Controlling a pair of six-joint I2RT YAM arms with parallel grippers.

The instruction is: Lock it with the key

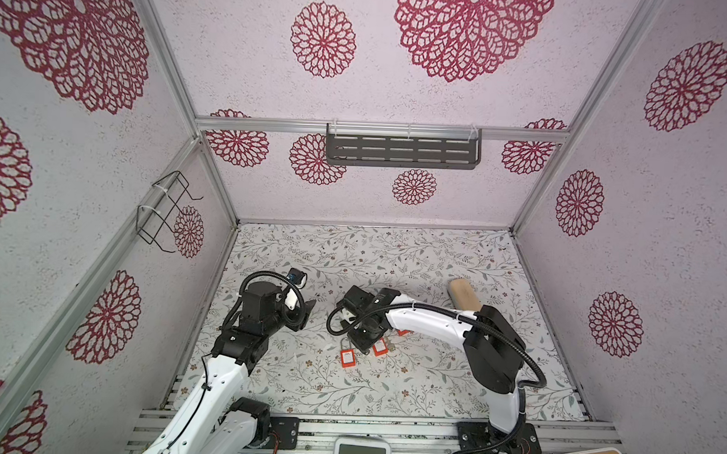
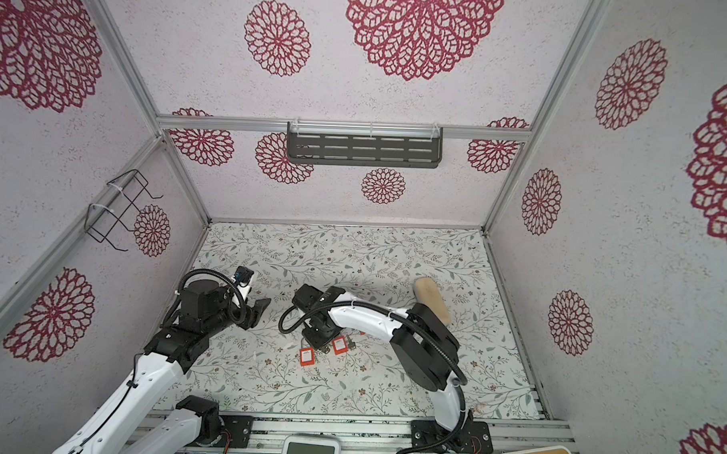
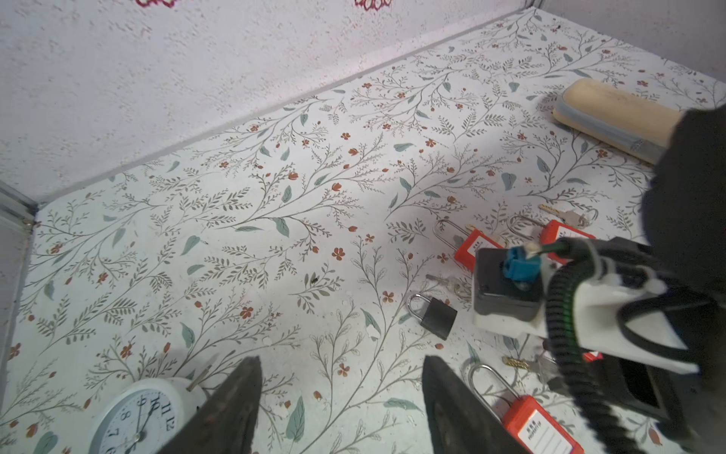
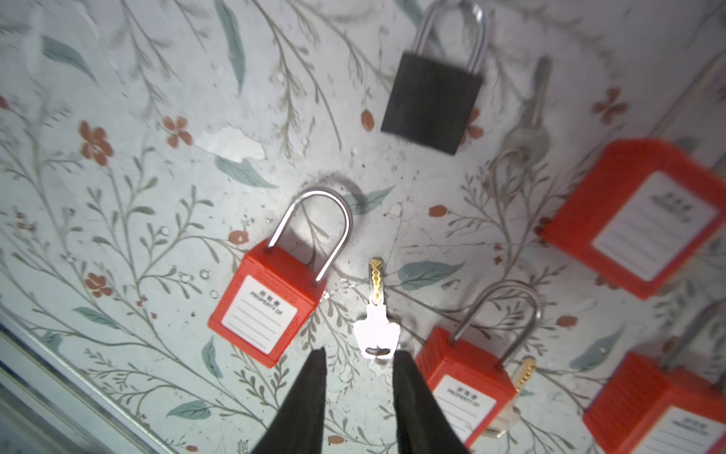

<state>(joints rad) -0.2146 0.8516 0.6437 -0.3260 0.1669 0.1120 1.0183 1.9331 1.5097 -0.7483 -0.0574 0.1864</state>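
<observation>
White floral-print tabletop [image 1: 394,254], boxed on three sides by pale textured walls [image 1: 275,87] with crimson rosettes and aluminium framing [image 1: 265,125]. On the back wall, a grey slotted shelf [image 1: 402,150]; on the left wall, a black wire rack [image 1: 167,213]. Near the middle, a brass-and-silver key [image 4: 376,314] flat on the surface, right gripper [image 4: 360,353] tips parted narrowly around its head, just beside a red padlock [image 4: 263,310]. Close by, other red padlocks [image 4: 636,220] and a black padlock [image 4: 432,102]. Empty left gripper [image 3: 341,361] spread wide near a white clock [image 3: 137,416]. Beige case [image 1: 463,294] toward the right. Bare surface along the back wall and front edge.
</observation>
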